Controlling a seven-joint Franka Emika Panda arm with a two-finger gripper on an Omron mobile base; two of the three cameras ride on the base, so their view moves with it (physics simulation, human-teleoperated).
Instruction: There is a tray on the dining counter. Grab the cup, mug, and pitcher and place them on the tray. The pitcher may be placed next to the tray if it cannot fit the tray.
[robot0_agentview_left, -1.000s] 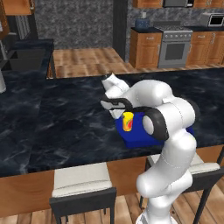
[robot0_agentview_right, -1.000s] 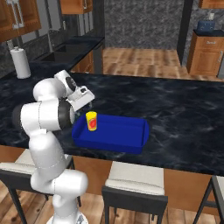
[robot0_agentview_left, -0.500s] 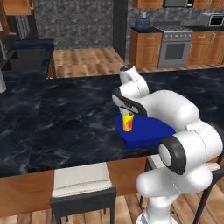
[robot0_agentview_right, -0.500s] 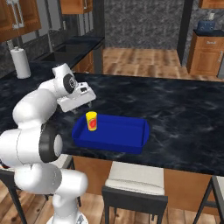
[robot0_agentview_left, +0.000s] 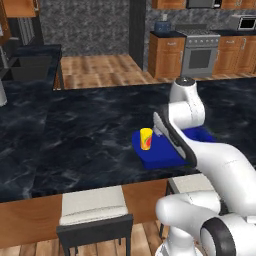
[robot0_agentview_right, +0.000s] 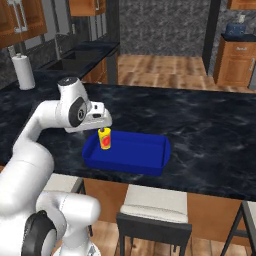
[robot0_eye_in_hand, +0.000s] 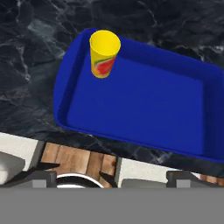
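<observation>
The yellow cup with its red mark stands upright in a corner of the blue tray. The tray lies near the front edge of the black marble dining counter. My gripper hangs open above the counter's near edge, apart from the cup, with nothing between its fingertips. My arm covers part of the tray in the left base view. The mug and the pitcher are out of view.
Stools with pale cushions stand under the counter's front edge. A paper towel roll stands on the far counter at the left. A stove and wooden cabinets line the back wall.
My hand has pulled up and back from the cup toward the counter's near edge, and the arm has swung wide. The cup stays upright in the tray. The jaws stay open.
</observation>
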